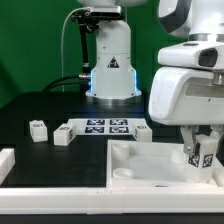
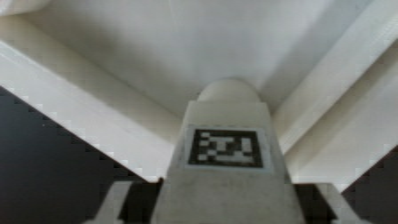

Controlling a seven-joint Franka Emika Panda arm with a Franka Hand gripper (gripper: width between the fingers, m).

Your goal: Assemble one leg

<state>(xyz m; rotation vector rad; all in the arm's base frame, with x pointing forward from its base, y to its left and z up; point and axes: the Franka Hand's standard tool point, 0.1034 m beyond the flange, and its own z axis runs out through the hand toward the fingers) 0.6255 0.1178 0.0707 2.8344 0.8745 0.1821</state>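
Claw at the exterior view's right, near side, clamped on the leg, a small chunky white plastic post with a black-and-white square marker tag on its face. Leg is upright between the fingers, low over the large flat white square panel with raised edges, near its right part; contact with the panel cannot be told. Wrist view: the leg runs straight out from the claw, tag facing the camera, tapered end pointing at the white panel, a finger on each side of its base.

On the dark counter, left of centre, two more small white posts lie loose, near each other but apart. Just right of them is the marker board, a flat white strip of black-and-white tags. A white block sits at the near left edge. The white arm base stands on the far side, centre.
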